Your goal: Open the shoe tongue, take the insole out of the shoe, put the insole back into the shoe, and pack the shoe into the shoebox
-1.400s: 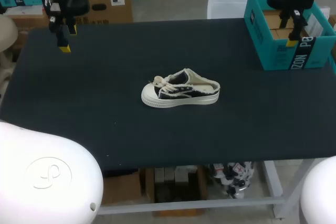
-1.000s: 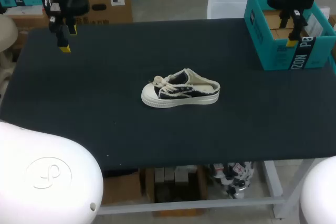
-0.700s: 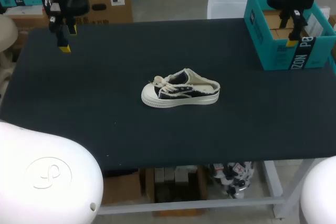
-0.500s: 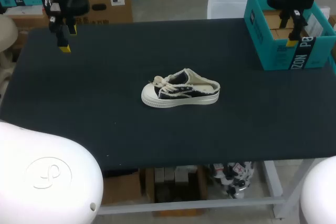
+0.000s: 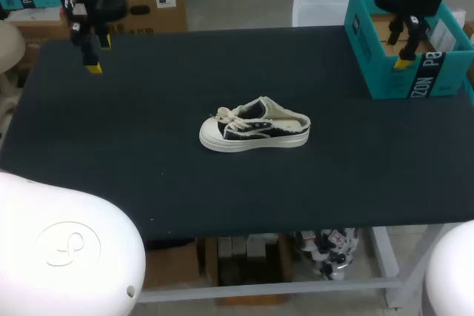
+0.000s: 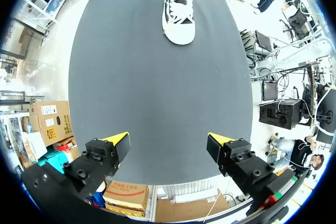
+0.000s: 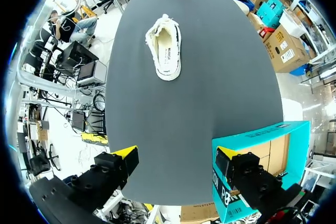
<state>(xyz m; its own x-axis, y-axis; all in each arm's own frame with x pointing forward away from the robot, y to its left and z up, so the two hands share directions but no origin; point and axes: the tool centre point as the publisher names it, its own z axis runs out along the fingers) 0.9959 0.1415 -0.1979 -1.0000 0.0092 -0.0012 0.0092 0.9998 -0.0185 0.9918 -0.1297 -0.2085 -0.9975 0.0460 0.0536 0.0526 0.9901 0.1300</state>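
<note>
centrally the shoe (image 5: 254, 132) lies well apart from the shoebox (image 5: 385, 73); left gripper (image 6: 169, 141) and right gripper (image 7: 174, 155) gape wide.

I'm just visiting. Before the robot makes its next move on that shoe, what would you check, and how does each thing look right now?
1. Shoe lying free on the table, nothing touching it: ok.
2. Left hand open and empty: ok.
3. Right hand open and empty, above the shoebox's edge: ok.
4. Insole lying inside the shoe: ok.
5. Tongue pulled open: cannot tell.
6. Shoebox open on top: ok.
</note>
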